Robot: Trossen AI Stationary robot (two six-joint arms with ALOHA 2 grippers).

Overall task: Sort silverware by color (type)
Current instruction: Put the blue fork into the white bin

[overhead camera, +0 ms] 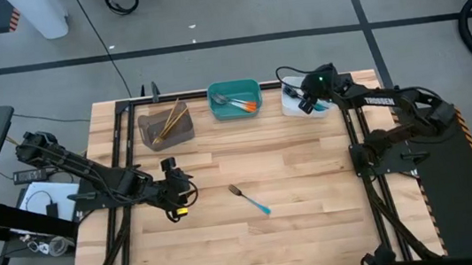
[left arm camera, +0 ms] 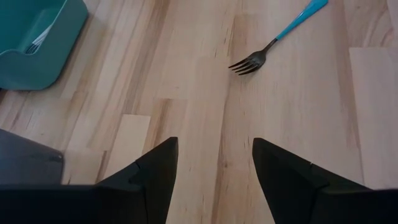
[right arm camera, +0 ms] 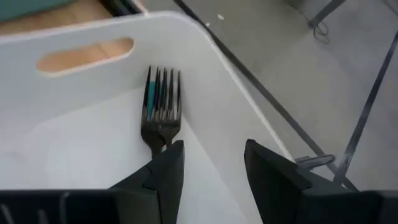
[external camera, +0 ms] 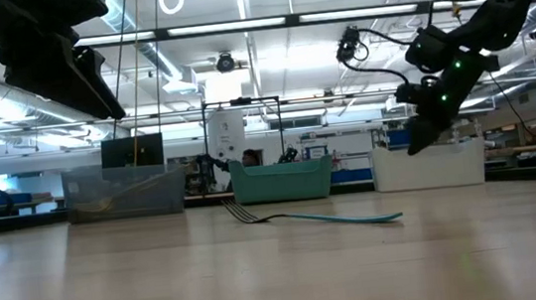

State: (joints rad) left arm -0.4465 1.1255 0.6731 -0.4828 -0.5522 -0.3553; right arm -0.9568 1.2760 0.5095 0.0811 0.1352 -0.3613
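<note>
I see my right gripper (right arm camera: 211, 171) above the white rectangular plastic bin (overhead camera: 293, 104), fingers spread and empty, dark metal forks (right arm camera: 160, 109) lying inside. My left gripper (left arm camera: 214, 168) hovers fingers wide near the blue-handled fork (overhead camera: 250, 199) on the wooden bench (overhead camera: 317, 221).
</note>
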